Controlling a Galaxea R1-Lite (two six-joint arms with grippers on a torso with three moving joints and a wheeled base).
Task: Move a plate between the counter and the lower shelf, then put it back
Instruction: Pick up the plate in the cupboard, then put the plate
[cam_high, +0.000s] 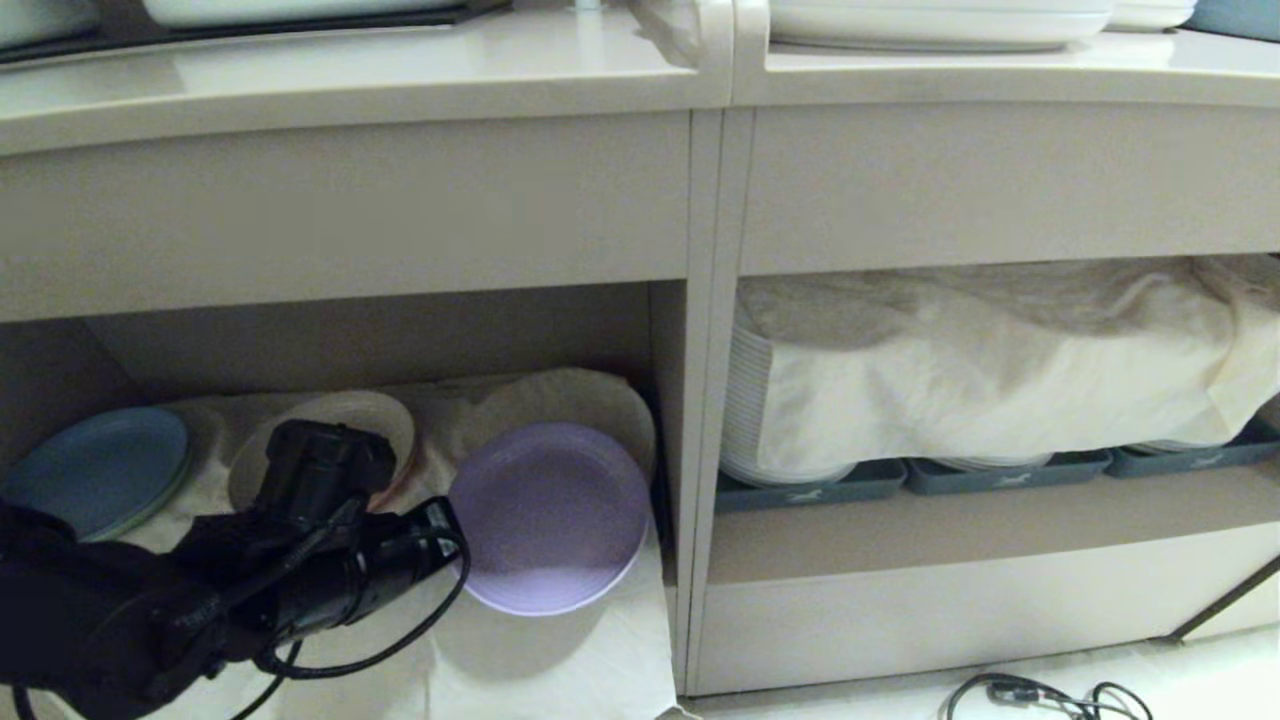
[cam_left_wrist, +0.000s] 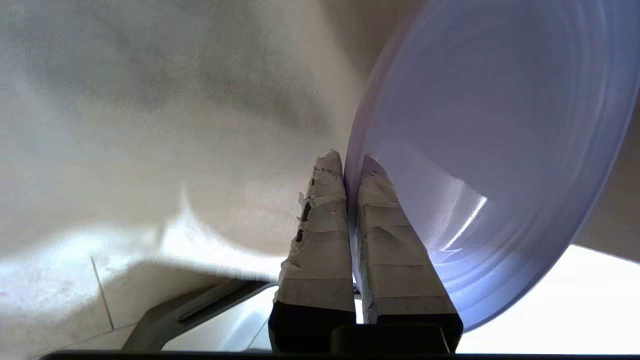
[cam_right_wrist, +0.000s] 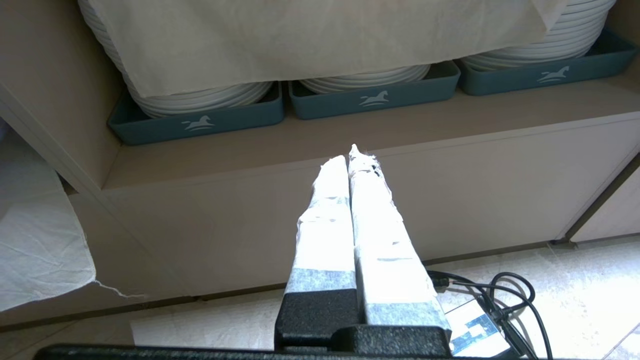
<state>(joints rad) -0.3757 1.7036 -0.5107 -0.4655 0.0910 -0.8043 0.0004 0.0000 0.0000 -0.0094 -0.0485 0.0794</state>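
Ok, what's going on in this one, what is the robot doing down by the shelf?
The left hand is shut on the rim of the lilac plate, holding it tilted at the front of the lower shelf, over the white cloth. A blue plate and a beige plate lie flat further back. The right hand is shut and empty, parked in front of the compartment with grey-blue trays.

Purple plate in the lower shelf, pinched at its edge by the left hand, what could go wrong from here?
1. The left hand grips only the thin rim of the purple plate, so it might tip or slip out.
2. The white cloth lining the shelf could snag or drag.
3. The plate could bump the beige plate close behind.
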